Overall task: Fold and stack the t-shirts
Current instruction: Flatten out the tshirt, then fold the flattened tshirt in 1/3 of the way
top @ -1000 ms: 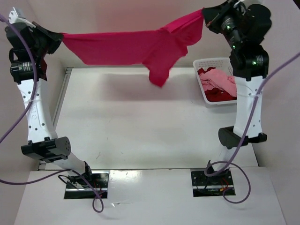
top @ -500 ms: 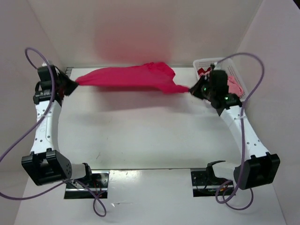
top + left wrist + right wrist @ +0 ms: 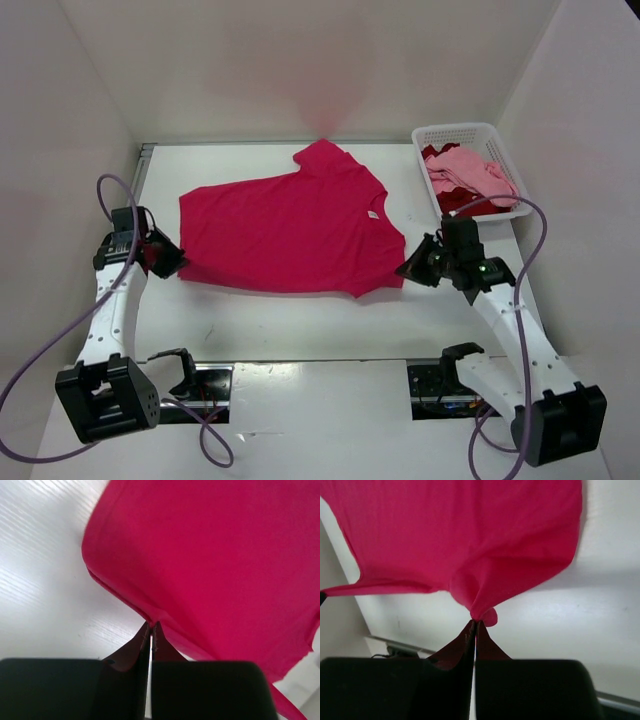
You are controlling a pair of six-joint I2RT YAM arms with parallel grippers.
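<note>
The bright magenta-pink t-shirt lies spread nearly flat on the white table, one sleeve pointing toward the back wall. My left gripper is shut on the shirt's near-left corner; the wrist view shows the left gripper pinching the magenta-pink t-shirt at its hem. My right gripper is shut on the near-right corner, where the right gripper holds a bunched tip of the magenta-pink t-shirt. A light pink t-shirt and a dark red t-shirt lie crumpled in the basket.
A white perforated basket stands at the back right of the table. White walls close in the left, back and right sides. Both arms reach low over the table, their purple cables looping outward.
Both grippers have come down and toward the near edge with the shirt. It hung stretched in the air a second ago and now lies spread on the table.
</note>
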